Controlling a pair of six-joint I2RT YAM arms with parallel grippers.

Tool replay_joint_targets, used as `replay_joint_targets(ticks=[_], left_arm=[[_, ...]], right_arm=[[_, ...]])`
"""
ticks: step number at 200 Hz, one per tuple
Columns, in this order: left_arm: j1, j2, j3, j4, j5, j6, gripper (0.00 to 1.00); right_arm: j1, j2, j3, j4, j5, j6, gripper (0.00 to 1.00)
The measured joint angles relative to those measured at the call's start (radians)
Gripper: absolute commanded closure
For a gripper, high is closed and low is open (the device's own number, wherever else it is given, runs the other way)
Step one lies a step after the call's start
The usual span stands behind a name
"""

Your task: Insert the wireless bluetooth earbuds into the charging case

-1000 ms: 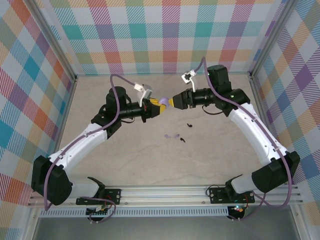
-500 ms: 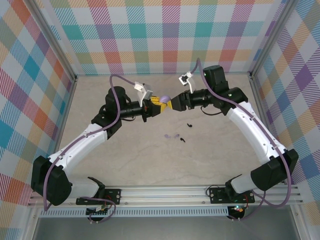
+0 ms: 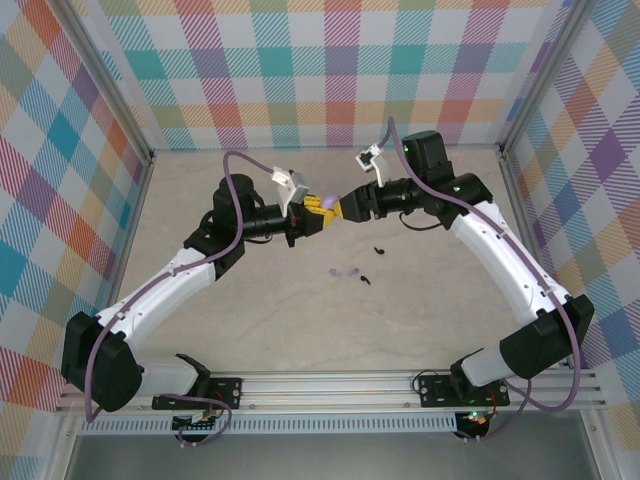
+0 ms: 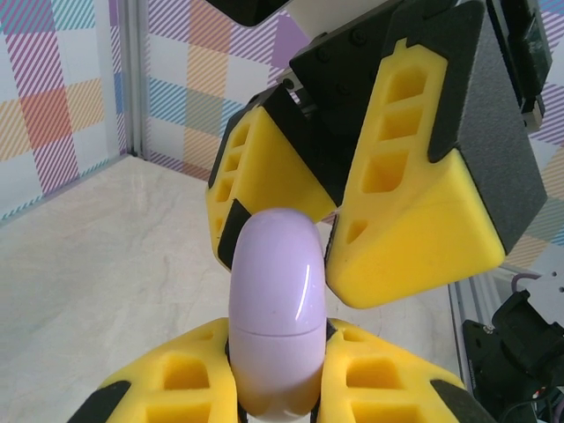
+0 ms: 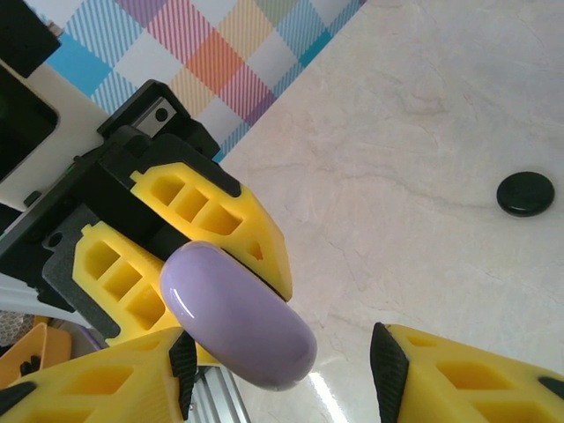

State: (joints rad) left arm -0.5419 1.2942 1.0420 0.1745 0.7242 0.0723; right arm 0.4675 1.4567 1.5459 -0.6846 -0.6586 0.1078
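- The lilac earbuds (image 3: 347, 271) and the black earbuds (image 3: 378, 249) are lying loose on the worktop (image 3: 300, 320). They're below both sets of fingers and well apart from them, so none of them is in a case yet.
- The lilac case (image 4: 273, 308) is up in the air. Going by the seam the lid looks shut, and the left fingers (image 4: 176, 379) are clamped on its lower half.
- The right fingers (image 4: 405, 229) are about half spread, one on either side of the case's top half. From the right wrist view one of them has a clear gap to the shell, so I'd say it's not gripping yet.
- My guess is the next move is popping the lid.
- That shell is shiny and rounded. If the right fingers pinch off-centre, it could squirt out or twist in the left fingers.
- If the pull is too hard, the whole case could come away and drop onto the buds underneath.
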Motion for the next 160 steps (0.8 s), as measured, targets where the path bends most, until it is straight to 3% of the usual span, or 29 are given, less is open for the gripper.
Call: replay_joint_targets(ticks=[118,160], left_arm=[[-0.014,-0.033,-0.005,-0.049,0.011,0.034,0.90],[-0.014,-0.037,-0.013,-0.047,0.015,0.031,0.90]], right_arm=[[0.005,-0.037,-0.002,0.035,0.134,0.041,0.42],[0.003,-0.111,-0.048,0.054,0.276,0.068,0.41]])
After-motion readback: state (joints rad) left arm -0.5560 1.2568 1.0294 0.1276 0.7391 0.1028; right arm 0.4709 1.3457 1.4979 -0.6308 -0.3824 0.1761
